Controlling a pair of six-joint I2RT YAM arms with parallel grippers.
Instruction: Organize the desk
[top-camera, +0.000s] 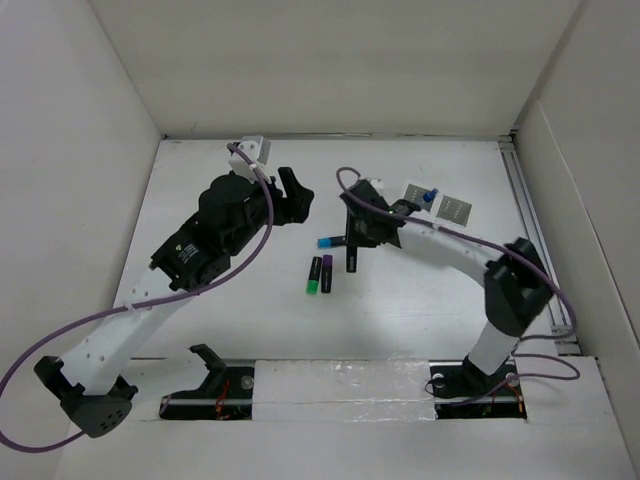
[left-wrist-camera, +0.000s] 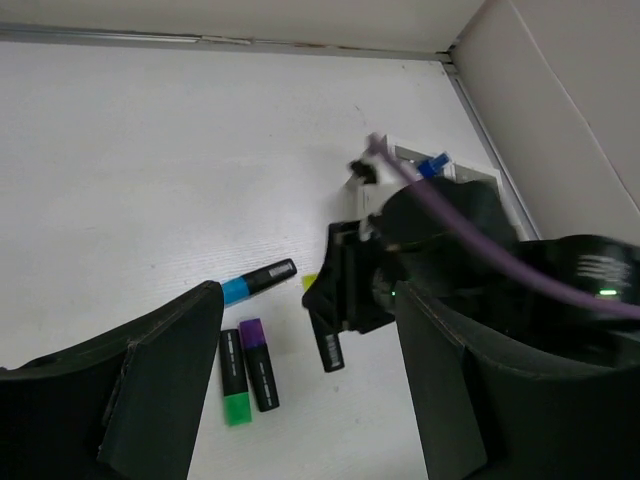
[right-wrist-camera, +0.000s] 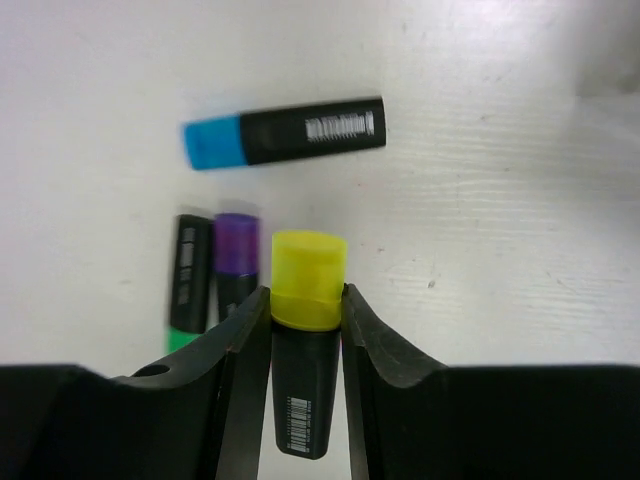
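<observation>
On the white desk lie a blue-capped highlighter, a green-capped one and a purple-capped one. My right gripper is shut on a yellow-capped highlighter, held at the cap between both fingers just right of the other highlighters; its black body sticks out. My left gripper is open and empty, hovering left of and behind the highlighters. In the left wrist view the blue, green and purple highlighters lie between its spread fingers.
Two small white slotted holders stand at the back right, with a blue item between them. White walls enclose the desk on the left, back and right. A rail runs along the right edge.
</observation>
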